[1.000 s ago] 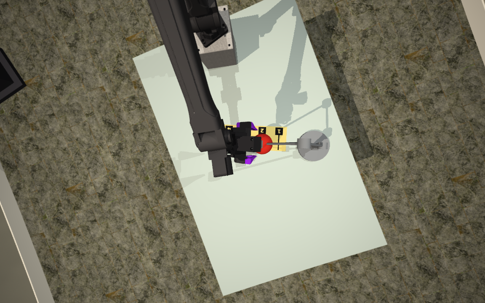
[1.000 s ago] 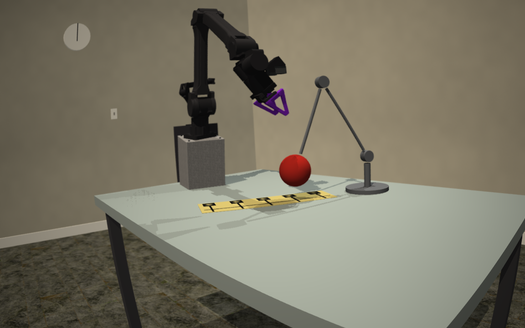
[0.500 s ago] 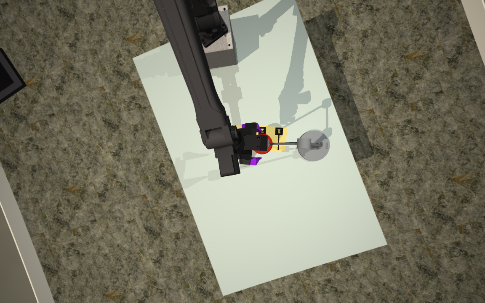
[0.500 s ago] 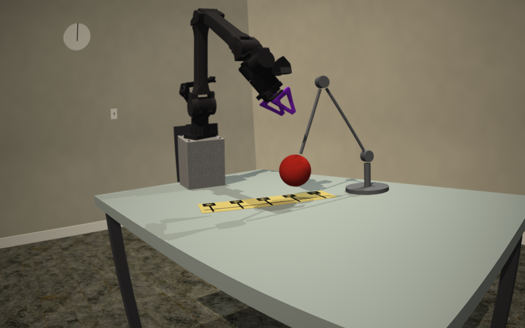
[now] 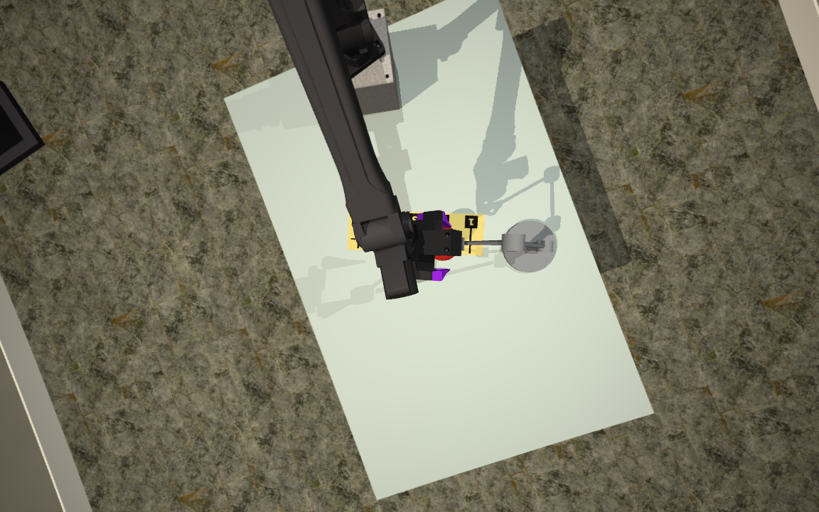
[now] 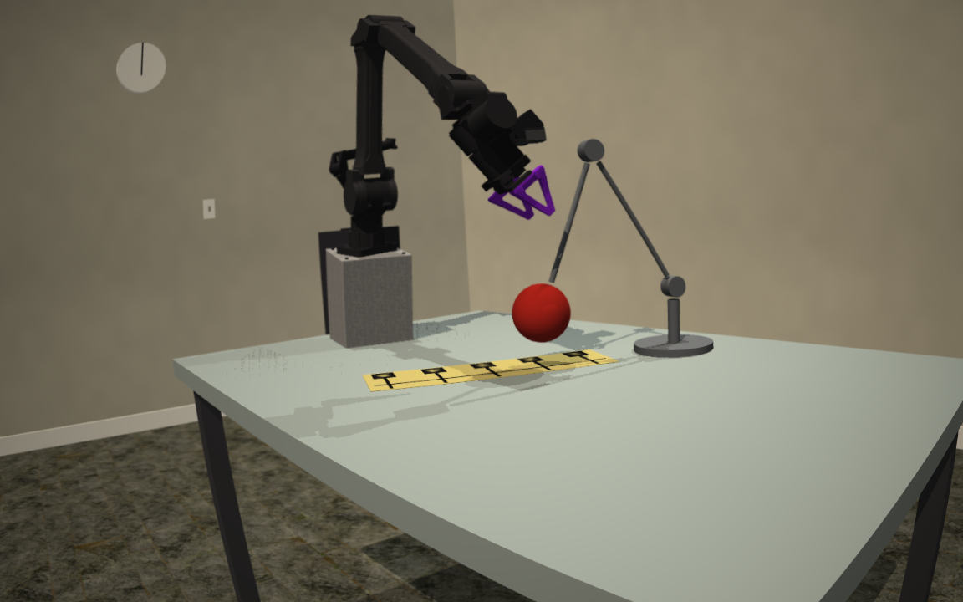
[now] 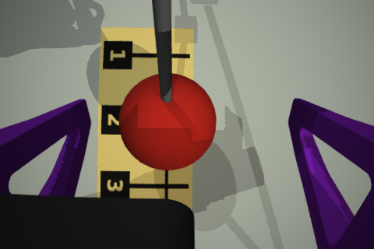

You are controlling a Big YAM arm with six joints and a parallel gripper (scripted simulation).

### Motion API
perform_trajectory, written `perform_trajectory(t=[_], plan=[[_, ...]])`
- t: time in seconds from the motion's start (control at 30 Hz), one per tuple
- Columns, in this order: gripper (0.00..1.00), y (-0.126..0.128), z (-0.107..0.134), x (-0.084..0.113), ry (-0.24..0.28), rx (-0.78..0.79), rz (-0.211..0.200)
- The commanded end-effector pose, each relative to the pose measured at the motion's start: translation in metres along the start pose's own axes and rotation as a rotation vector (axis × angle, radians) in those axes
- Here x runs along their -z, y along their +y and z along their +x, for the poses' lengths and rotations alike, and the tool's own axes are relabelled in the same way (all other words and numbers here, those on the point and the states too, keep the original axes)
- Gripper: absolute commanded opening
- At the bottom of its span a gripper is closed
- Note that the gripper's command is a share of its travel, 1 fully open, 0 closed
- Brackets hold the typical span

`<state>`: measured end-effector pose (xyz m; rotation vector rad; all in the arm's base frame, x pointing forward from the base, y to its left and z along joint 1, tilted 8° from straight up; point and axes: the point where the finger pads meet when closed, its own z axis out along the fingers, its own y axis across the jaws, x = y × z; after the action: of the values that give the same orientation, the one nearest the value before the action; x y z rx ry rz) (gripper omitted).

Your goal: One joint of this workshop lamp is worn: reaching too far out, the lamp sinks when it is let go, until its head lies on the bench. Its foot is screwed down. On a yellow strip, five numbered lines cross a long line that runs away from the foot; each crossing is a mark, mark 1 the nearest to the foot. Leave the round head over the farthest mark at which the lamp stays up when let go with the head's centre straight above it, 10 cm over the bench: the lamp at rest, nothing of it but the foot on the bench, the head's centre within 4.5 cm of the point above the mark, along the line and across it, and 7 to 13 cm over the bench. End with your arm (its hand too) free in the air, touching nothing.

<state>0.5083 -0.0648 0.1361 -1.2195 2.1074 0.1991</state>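
Pale green bench (image 5: 495, 382) (image 6: 619, 434) (image 7: 331, 47), beige walls behind. One lamp, with one red head (image 5: 443, 257) (image 6: 541, 313) (image 7: 167, 132), hangs above one yellow strip (image 5: 477, 235) (image 6: 410, 380) (image 7: 111, 156) with five marks, apparently near mark 2. One gripper (image 5: 440, 247) (image 6: 542, 216) (image 7: 189, 110), its two fingers wide apart, holds nothing above it. Likely the head is smooth and light, swinging easily on two thin rods; best pinched across its middle, squarely and gently.
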Motion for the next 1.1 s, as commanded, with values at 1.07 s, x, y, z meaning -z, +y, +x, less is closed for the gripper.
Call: perform_trajectory(t=[1.07], plan=[[1.00, 0.000, -0.007, -0.048, -0.007, 0.012, 0.012]])
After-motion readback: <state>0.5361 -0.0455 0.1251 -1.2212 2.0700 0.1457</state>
